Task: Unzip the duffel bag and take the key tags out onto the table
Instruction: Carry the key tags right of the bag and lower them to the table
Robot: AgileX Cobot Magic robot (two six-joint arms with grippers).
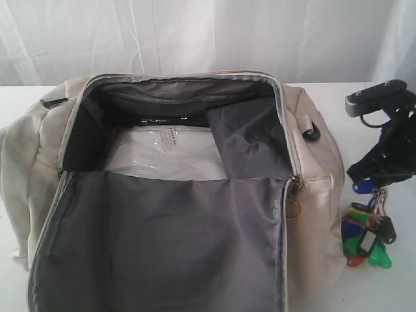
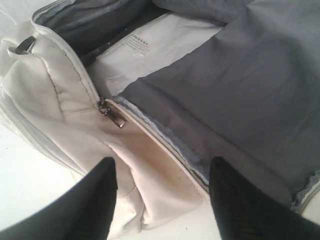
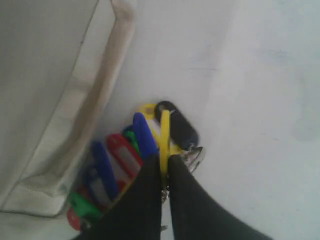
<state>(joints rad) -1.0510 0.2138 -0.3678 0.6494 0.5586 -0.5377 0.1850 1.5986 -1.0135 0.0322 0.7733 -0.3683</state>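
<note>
The key tags point(image 1: 365, 237) are seen outside the duffel bag point(image 1: 312, 188), just beside its right end over the white table point(image 1: 390, 292). Whether the lowest tags touch the tabletop cannot be told. A yellow tag is pinched between the nearly closed fingers of the right gripper point(image 3: 165, 162). The bag is unzipped, its grey-lined flap laid forward, and a clear-wrapped white packet point(image 1: 169, 153) is exposed inside. The left gripper point(image 2: 160, 167) is held wide apart and empty above the bag's left edge, near a metal zipper pull point(image 2: 114, 117).

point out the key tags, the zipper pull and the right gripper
key tags point(image 1: 363, 235): exterior view, middle of the bunch
zipper pull point(image 2: 114, 116): left wrist view, metal tab
right gripper point(image 3: 166, 161): right wrist view, between its fingertips
</note>
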